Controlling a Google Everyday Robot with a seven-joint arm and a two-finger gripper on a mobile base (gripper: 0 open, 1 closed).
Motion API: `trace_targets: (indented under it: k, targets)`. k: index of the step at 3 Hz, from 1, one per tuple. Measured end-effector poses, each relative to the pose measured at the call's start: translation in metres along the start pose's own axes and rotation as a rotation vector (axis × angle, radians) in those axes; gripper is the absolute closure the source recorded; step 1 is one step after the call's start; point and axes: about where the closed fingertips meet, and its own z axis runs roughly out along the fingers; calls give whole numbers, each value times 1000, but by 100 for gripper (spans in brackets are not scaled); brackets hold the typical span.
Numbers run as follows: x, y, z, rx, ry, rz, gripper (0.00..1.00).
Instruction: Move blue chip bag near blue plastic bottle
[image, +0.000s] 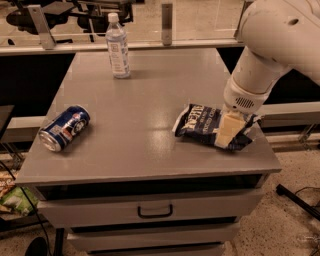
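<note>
The blue chip bag lies flat near the right front of the grey table, dark navy with white lettering. My gripper hangs from the white arm directly over the bag's right half, its pale fingers down against the foil. The blue plastic bottle stands upright at the table's far left, clear with a white cap and pale label, well away from the bag.
A blue soda can lies on its side near the left front edge. The table's right edge is just beyond the bag. A drawer with a handle sits below the tabletop. Chairs and railings stand behind the table.
</note>
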Motion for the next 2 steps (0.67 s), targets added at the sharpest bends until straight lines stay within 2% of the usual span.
trace_targets:
  k: [2]
  targets:
    - [-14,-13,-10,15,0,-24,83]
